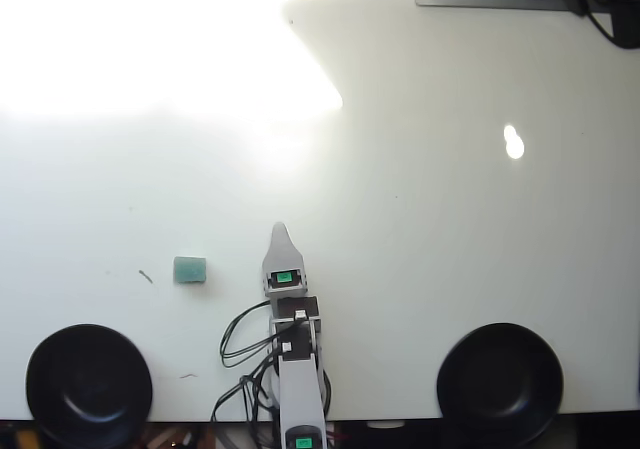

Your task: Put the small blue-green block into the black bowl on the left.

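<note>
Glossy white table (420,229) | matte teal square block (189,269) left of my gripper (279,231), apart | round shiny black bowl (88,384) near-left | my jaws overlap: state unclear.

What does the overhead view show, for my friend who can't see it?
A grey robot arm's gripper points up a white table, with a small blue-green block lying to its left. Two black bowls sit at the bottom edge, one at the left and one at the right.
</note>
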`<state>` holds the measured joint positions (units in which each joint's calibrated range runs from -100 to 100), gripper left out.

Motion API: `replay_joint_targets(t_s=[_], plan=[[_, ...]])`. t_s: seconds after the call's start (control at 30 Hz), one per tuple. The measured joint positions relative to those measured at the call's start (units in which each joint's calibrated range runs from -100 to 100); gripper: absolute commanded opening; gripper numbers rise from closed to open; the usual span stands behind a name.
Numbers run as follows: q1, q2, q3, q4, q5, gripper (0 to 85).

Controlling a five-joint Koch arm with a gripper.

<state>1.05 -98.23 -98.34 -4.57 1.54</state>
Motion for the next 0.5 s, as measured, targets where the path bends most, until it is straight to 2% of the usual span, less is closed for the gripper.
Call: replay_joint_targets(t_s=[0.5], plan=[[0.1,0.0,-0.1,-0.3,0.0,49.3]])
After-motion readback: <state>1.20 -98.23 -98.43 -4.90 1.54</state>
